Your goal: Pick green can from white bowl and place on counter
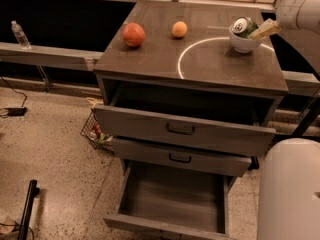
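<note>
The green can lies tilted in the white bowl at the back right of the counter, its silver end facing me. My gripper reaches in from the right and sits against the can's right side, just above the bowl's rim. The white arm behind it comes from the top right corner. The thin white curved line on the counter runs just left of the bowl.
A red apple and an orange fruit sit on the counter's back left. The top drawer is pulled partly out and the bottom drawer is wide open. Part of the robot's white arm is at lower right.
</note>
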Tool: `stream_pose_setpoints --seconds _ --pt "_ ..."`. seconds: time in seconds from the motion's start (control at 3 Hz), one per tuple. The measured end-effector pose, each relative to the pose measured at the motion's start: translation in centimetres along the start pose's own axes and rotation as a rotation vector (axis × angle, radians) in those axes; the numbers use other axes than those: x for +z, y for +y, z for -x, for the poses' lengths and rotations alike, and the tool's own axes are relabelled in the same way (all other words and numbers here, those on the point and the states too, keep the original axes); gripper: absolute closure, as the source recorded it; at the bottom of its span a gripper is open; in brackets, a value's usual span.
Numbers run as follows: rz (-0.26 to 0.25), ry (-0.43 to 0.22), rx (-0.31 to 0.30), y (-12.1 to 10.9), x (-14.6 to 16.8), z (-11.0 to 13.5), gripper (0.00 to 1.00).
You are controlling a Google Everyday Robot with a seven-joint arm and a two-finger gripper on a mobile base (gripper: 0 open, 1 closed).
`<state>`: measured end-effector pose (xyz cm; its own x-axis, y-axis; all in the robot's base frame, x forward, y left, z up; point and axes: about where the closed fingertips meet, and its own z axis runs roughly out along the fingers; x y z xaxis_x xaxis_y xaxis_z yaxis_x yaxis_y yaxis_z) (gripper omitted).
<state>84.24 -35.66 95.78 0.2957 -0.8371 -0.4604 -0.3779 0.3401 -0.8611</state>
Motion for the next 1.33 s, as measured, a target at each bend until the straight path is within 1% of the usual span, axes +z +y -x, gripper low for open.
stream_pose_setpoints --seconds 0.67,1.33 --pt "0.013 -0.009 0.031 0.6 0.9 0.2 0.00" --pt "0.000 0.000 0.092 0.8 2.1 0.0 0.00"
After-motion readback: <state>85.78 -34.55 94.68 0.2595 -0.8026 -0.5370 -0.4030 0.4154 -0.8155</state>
